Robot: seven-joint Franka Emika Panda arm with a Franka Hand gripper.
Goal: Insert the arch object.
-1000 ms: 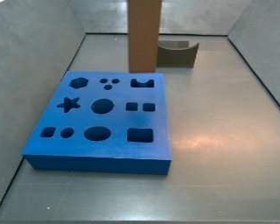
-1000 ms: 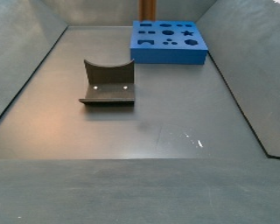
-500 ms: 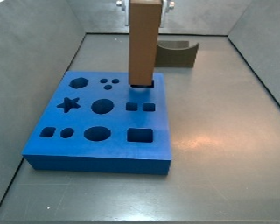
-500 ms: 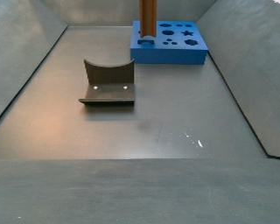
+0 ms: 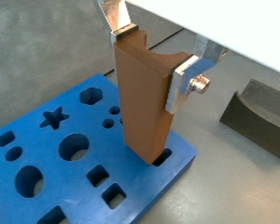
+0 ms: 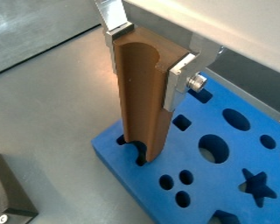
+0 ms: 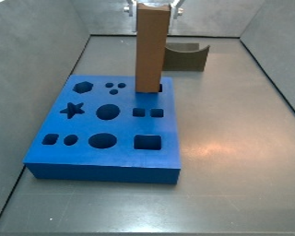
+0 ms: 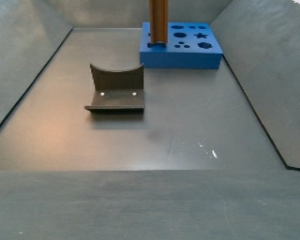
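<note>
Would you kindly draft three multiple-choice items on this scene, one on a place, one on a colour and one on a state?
1. Where does the arch object's lower end sit?
A. At the top of a cutout near a corner of the blue board
B. On the bare floor
C. On the grey block

2. What colour is the piece between the fingers?
A. Blue
B. Brown
C. Grey

3. How does the gripper stand?
A. Open, away from everything
B. Shut on nothing
C. Shut on the upright arch object

Answers: 1 A, both wrist views show its foot at the top of a corner cutout, not yet in. 2 B, it is wood-coloured. 3 C, the silver fingers press its sides.
</note>
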